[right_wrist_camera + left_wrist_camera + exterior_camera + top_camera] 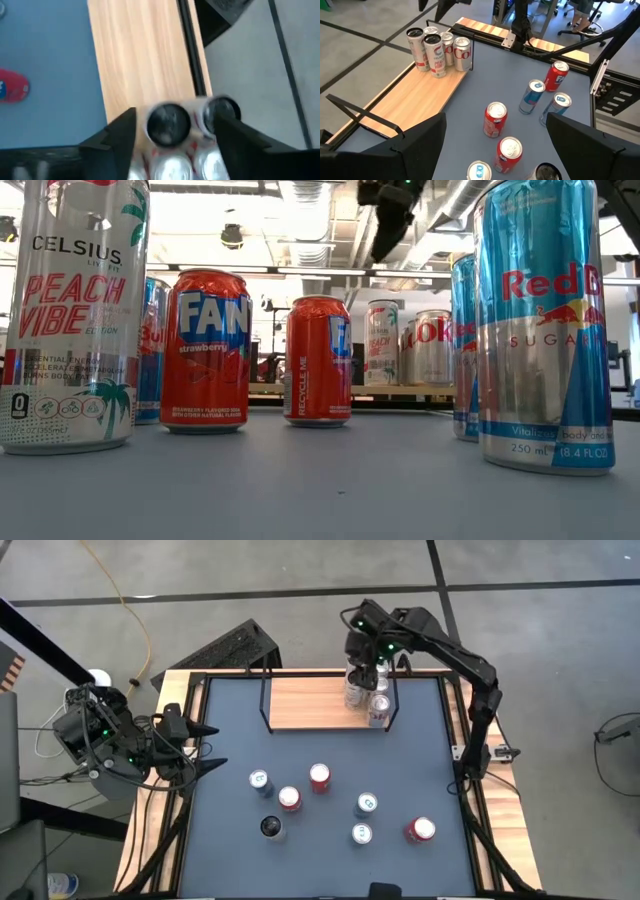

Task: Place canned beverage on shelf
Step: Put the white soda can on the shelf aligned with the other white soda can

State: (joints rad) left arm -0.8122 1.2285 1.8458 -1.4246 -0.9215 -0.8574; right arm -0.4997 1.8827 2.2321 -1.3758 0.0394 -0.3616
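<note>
The shelf (310,702), a light-wood board with black wire ends, lies at the table's far edge. Several canned beverages (366,692) stand upright in a cluster on its right end, also seen in the left wrist view (437,47). My right gripper (368,662) hangs above that cluster, open and pointing steeply down. In the right wrist view (175,122) its fingers stand either side of a can top (167,124) below them, without touching it. In the low view this gripper (390,215) is well above the shelf cans (385,340). My left gripper (212,747) waits open over the table's left edge.
Several more cans stand upright on the dark table top in its near half: red ones (320,777) (289,799) (420,830), blue-and-silver ones (259,780) (366,804) (361,834) and a dark-topped one (271,828). The shelf's left and middle (300,700) are bare wood.
</note>
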